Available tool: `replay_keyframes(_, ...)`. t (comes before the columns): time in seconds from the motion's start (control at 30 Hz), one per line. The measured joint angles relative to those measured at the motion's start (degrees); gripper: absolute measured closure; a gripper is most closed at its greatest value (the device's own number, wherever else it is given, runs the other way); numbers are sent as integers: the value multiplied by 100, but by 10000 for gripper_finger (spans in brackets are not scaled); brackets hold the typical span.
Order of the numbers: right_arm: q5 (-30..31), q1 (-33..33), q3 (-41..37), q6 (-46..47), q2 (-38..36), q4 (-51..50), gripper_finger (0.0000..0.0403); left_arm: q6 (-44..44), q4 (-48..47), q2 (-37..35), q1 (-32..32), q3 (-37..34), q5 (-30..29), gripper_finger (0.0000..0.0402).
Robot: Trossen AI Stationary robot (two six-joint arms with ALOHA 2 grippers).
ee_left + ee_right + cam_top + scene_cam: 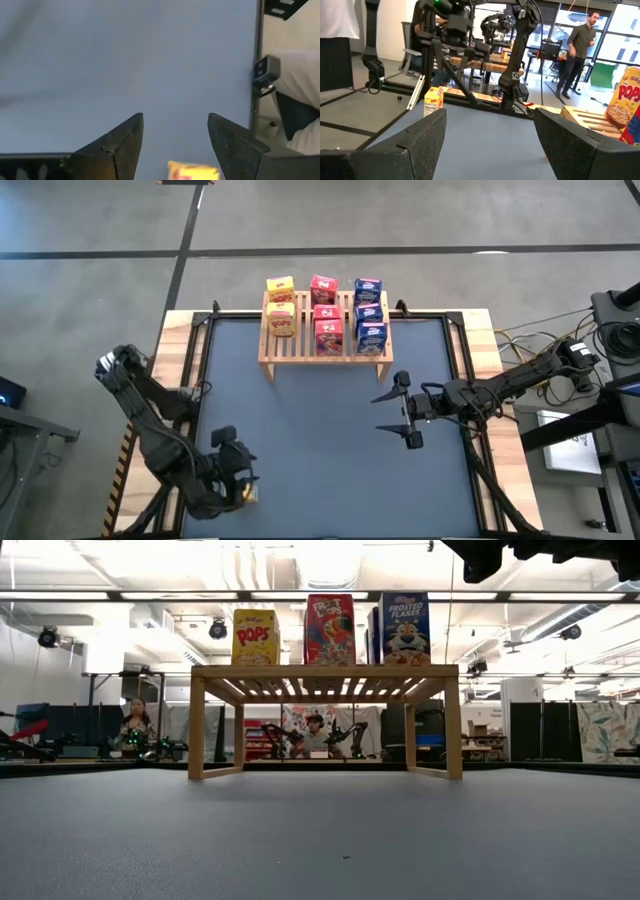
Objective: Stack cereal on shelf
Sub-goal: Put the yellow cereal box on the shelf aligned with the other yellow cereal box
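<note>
Pickup of the last yellow box (247, 495) is in hand: the left gripper (240, 475), jaws parted and empty, hangs over it at the table's near-left edge, well apart from the shelf (325, 350); next it must close, while the right gripper (405, 418) waits wide open, empty.

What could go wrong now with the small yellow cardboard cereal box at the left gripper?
The small yellow cardboard cereal box sits off-centre between the left gripper's open fingers, so closing may tip it. The free yellow slot on the light-wood slatted shelf adjoins a red box; placing could knock it.
</note>
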Motion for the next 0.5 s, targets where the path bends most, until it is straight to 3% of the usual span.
replay_keyframes(0.2, 0, 0, 0, -4, -1, 0, 115, -43, -435, 918, 51, 920, 301, 186)
replay_keyframes(0.5, 1, 0, 2, -217, 1, 96, 115, -845, -1556, 2063, 47, 2137, 1609, 142)
